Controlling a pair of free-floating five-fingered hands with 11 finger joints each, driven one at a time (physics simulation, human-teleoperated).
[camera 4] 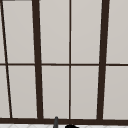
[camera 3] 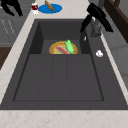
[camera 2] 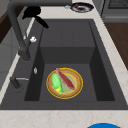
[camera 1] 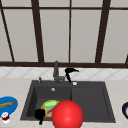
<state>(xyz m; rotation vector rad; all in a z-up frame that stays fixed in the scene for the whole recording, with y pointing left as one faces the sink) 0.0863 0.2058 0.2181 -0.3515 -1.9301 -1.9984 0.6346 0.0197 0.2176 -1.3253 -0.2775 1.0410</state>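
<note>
Black and idle, my left hand (camera 1: pixel 39 114) hovers at the basin's seven o'clock, fingers seemingly curled on nothing. My right hand (camera 1: pixel 70 71), fingers loosely extended, sits just beside the faucet (camera 1: pixel 56 71), three o'clock of it: rigid, smooth metal, I'd judge, best grasped around the neck.

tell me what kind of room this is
Most likely a kitchen: a dark sink with a faucet, a plate of food in the basin, and a window behind.
</note>
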